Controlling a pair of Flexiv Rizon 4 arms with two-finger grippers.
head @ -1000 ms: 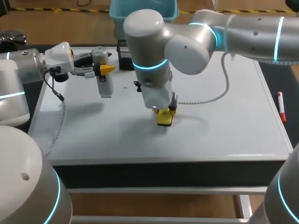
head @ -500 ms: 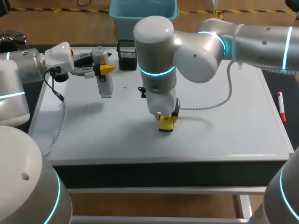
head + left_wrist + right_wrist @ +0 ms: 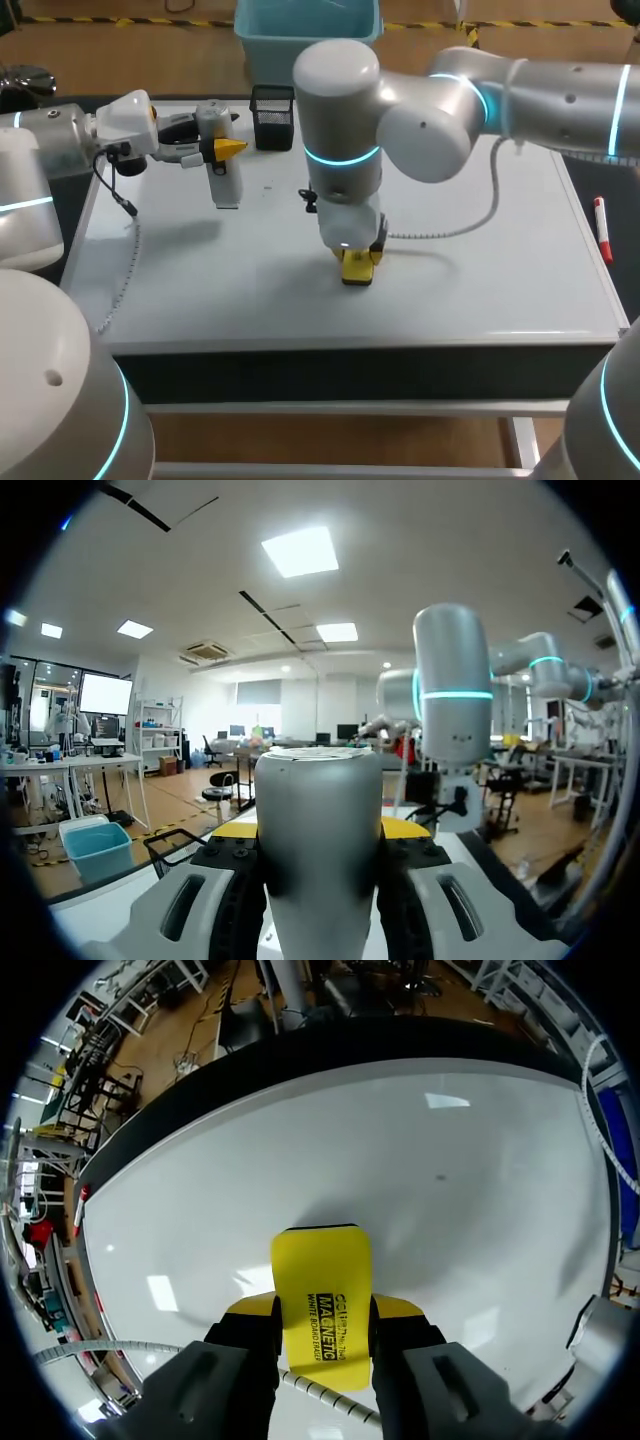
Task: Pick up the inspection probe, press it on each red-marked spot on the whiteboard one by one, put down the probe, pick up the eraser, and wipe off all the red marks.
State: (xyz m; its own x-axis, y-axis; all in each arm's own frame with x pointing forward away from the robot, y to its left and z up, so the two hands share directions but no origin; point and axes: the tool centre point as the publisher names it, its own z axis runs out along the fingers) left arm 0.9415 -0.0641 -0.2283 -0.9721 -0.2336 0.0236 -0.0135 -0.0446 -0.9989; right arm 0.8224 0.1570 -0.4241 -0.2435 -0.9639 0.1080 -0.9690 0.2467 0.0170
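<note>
Eraser (image 3: 320, 1260): yellow block, flat face down on the whiteboard (image 3: 480, 290), about mid-bench and a little toward the front edge of the bench (image 3: 400, 375). The right hand (image 3: 322, 1310) is clamped on it, one yellow tip on each long side, so the eraser's long axis runs straight ahead out of the hand and the grip spans its short width. Any stroke is therefore either lengthwise along that axis or broadside across it. Its upper face carries a few lines of black print set along the long axis. No red shows on the board around the eraser in the head or right wrist views. There is only one small dark speck (image 3: 440, 1175), ahead of the eraser and off to one side, too small to tell its colour. Judgement: wiping looks at or near its end, and if that speck is a leftover mark, the right arm is the one placed to reach it. Probe (image 3: 226, 175): pale grey cylinder, held near the far left corner with its lower end well above the board. The left hand (image 3: 320, 832) is closed on it from both sides, so it is not set down. No label is visible on it. Outward: a coiled cable (image 3: 440, 235) trails across the board from the right hand toward the right edge. A red-capped pen (image 3: 601, 228) lies at the right edge, and a black mesh holder (image 3: 272, 115) stands at the far edge.
</note>
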